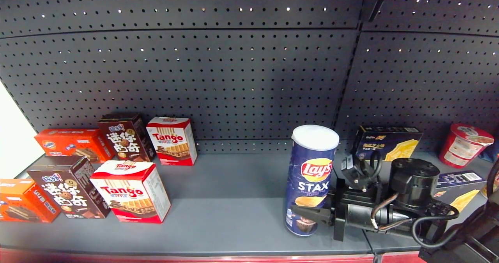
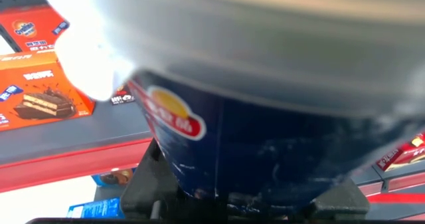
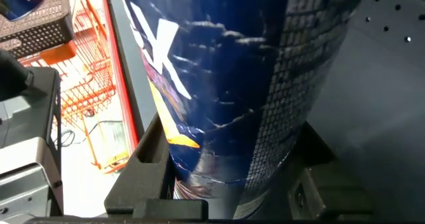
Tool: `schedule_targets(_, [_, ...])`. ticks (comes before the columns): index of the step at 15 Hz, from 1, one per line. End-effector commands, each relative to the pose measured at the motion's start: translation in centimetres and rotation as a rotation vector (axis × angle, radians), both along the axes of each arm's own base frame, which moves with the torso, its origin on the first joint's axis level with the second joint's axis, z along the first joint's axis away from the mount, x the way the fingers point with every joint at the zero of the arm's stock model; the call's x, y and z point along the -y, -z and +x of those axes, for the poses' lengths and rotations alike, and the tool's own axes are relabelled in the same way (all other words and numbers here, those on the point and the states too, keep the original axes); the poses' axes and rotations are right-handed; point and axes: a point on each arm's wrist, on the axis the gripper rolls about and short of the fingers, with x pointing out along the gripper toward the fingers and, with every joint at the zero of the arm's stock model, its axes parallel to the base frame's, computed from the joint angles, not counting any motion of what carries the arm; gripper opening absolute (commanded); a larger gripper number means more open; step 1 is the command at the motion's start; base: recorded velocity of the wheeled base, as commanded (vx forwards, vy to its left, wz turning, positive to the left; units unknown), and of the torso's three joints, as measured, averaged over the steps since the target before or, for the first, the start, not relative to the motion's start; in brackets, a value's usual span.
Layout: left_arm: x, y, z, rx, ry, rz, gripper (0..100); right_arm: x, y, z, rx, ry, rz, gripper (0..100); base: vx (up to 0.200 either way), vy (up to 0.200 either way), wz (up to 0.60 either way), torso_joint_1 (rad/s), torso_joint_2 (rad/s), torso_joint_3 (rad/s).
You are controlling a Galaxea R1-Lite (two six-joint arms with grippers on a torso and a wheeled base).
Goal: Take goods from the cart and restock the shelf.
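Shelf edge (image 1: 195,251): chip can (image 1: 312,165) in right tool (image 1: 308,215); left boxes (image 1: 132,192) close together.

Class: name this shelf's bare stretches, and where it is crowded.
Bare: the shelf, from the wafer boxes across to the chip can. Crowded: left of those boxes; right of the can, the right gripper and dark box.

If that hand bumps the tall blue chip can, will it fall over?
Probably not. The chip can is tall and narrow but the right gripper holds it upright, so a push near the top would likely not tip it. It is round, so on its side it would probably roll. The hand grips it low down, so the top may wobble.
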Motion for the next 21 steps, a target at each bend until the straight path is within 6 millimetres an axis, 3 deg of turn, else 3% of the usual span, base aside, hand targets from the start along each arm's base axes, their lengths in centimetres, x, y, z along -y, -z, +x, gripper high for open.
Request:
schedule_targets(1, [0.0, 0.1, 0.1, -0.005, 0.001, 0.001, 0, -0.1, 0.9, 0.0, -0.019, -0.003, -0.012, 0, 0.000, 0.000, 0.00, 0.000, 0.00, 0.000])
schedule_targets(18, [0.0, 0.3, 0.0, -0.005, -0.001, 0.001, 0, -1.5, 2.2, 0.0, -0.026, -0.034, -0.021, 0, 0.000, 0.000, 0.00, 0.000, 0.00, 0.000])
schedule_targets(19, [0.0, 0.3, 0.0, -0.003, -0.001, 0.001, 0, -1.5, 2.3, 0.0, -0.022, -0.035, -0.019, 100, 0.000, 0.000, 0.00, 0.000, 0.00, 0.000])
schedule_targets(21, [0.0, 0.3, 0.0, -0.003, -0.001, 0.001, 0, -1.5, 2.3, 0.0, -0.021, -0.032, -0.019, 100, 0.000, 0.000, 0.00, 0.000, 0.00, 0.000])
